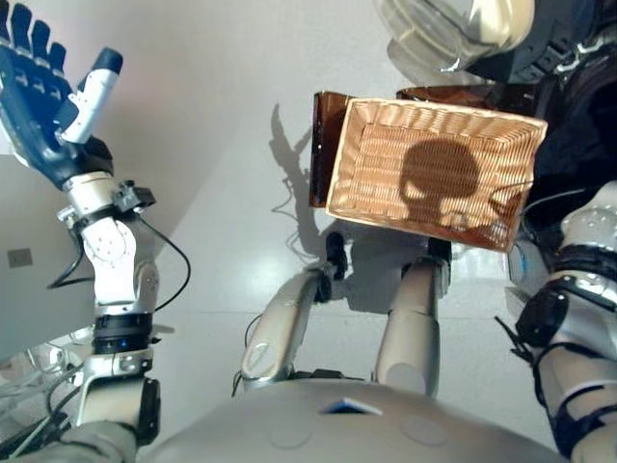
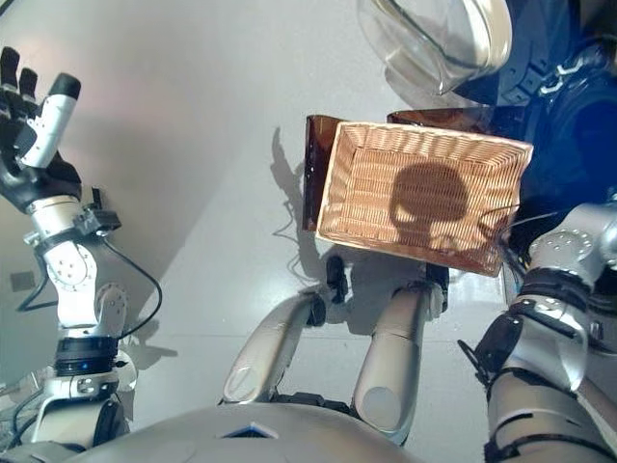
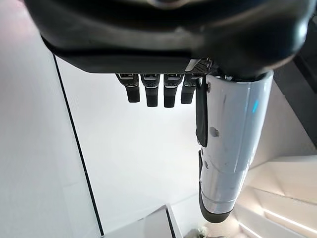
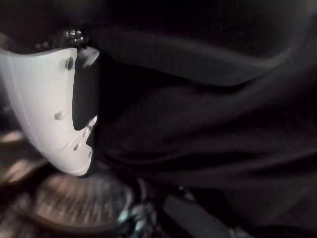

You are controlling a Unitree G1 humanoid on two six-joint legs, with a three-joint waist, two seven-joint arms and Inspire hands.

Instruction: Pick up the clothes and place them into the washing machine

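A dark cloth (image 4: 208, 124) fills the right wrist view, bunched in folds against my right hand (image 4: 49, 109), whose white-covered thumb presses on it. That hand is shut on the cloth. In the eye views the right arm (image 1: 578, 289) shows, reaching off the right edge toward the dark front of the washing machine (image 2: 569, 116). The machine's round glass door (image 1: 434, 34) hangs open at the top. My left hand (image 1: 39, 106) is raised at the upper left, open and holding nothing.
A wicker basket (image 1: 434, 111) with nothing in it stands on the floor ahead, on a brown board (image 1: 321, 145). A pale grey panel (image 1: 29, 270) stands at the left edge, under the left arm.
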